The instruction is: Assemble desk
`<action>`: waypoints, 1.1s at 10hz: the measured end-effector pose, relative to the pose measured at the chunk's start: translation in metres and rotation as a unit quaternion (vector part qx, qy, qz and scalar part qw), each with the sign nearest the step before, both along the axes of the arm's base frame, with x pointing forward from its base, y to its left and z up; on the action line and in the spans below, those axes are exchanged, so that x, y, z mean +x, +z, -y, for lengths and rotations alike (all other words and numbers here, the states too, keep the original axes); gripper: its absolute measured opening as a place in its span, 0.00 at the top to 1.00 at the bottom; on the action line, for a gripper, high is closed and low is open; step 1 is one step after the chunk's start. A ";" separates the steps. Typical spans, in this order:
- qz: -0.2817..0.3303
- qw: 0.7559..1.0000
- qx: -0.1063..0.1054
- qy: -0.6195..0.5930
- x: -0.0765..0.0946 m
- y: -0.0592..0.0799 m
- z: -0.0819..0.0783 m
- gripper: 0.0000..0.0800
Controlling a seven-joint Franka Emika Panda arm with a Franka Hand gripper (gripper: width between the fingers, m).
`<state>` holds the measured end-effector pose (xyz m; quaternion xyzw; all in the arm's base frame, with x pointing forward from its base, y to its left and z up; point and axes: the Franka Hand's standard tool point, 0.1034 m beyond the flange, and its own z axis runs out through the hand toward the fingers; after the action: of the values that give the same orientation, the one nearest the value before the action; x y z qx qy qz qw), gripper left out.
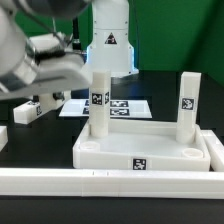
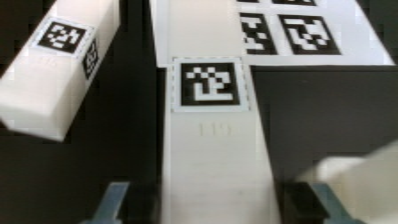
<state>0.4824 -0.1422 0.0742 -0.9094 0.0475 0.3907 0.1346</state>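
The white desk top (image 1: 120, 160) lies on the black table with two white legs standing in its far corner sockets, one at the exterior view's left (image 1: 98, 100) and one at its right (image 1: 187, 105). In the wrist view a loose leg (image 2: 210, 120) with a tag lies lengthwise between my fingers. My gripper (image 2: 210, 205) is closed on it. A second loose leg (image 2: 63, 65) lies beside it at a slant. In the exterior view my arm hangs over a lying leg (image 1: 28, 110) at the left.
The marker board (image 2: 267, 30) lies partly behind the held leg and also shows in the exterior view (image 1: 118, 106). A long white rail (image 1: 100, 182) edges the table's front. A blurred white shape (image 2: 356, 180) sits close to one finger.
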 end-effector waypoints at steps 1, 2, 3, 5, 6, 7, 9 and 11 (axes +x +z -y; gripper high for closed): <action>0.012 1.000 -0.002 0.008 0.009 0.009 -0.003 0.64; 0.011 1.000 -0.003 0.006 0.006 0.005 -0.002 0.64; 0.015 1.000 -0.005 0.005 0.007 0.003 -0.001 0.64; 0.045 0.999 -0.012 0.007 0.021 0.011 -0.001 0.64; 0.080 0.997 -0.020 0.009 0.035 0.026 -0.001 0.64; 0.099 0.995 -0.024 0.011 0.044 0.036 -0.001 0.64; 0.162 0.986 -0.044 0.015 0.068 0.046 0.002 0.64; 0.233 0.970 -0.067 0.007 0.076 0.045 0.008 0.64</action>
<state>0.5587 -0.1502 0.1188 -0.9826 0.0342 0.1651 0.0779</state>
